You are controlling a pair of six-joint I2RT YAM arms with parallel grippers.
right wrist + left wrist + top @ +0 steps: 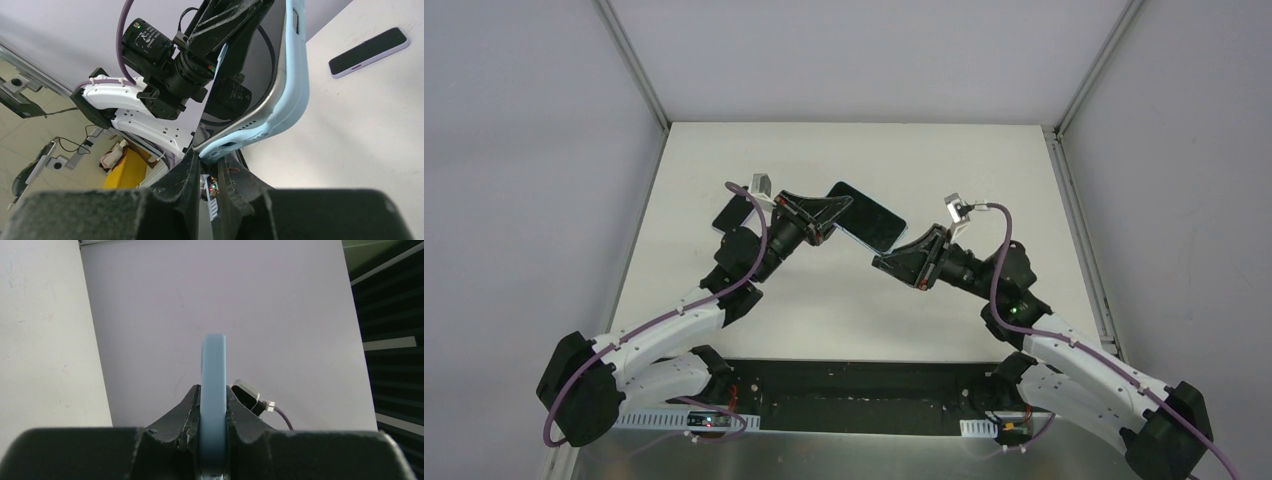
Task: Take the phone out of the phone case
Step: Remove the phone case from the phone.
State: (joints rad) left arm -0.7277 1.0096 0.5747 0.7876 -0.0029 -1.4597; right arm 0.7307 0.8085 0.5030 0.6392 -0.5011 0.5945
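Holds a light blue flexible phone case (pixel 213 372) in the air above the white counter (pixel 844 305), near its middle, between both claws. Clenches the left claw (pixel 213 396) on one end of the phone case, with black fingers (pixel 186 407) pressed against both flat faces. Presents the case edge-on and upright in the left wrist view. Clenches the right claw (pixel 212 165) on the opposite end, at a lower corner of the case, pinched tight between the two fingertips. Shows a dark-screened phone with a grey metal rim (pixel 867 217) seated in the case, screen turned up toward the top camera. Shows the blue case wall curved round the phone's corner at one short end in the right wrist view. Shows the grey rim free of the case lip at that bend. Sets the claws facing each other across the phone, left claw at the far-left end and right claw at the near-right end in the top view. Shows a second phone in a lilac case (pixel 369 51) lying flat, screen up, on the counter beside the left arm (pixel 135 107), well apart from the held case.
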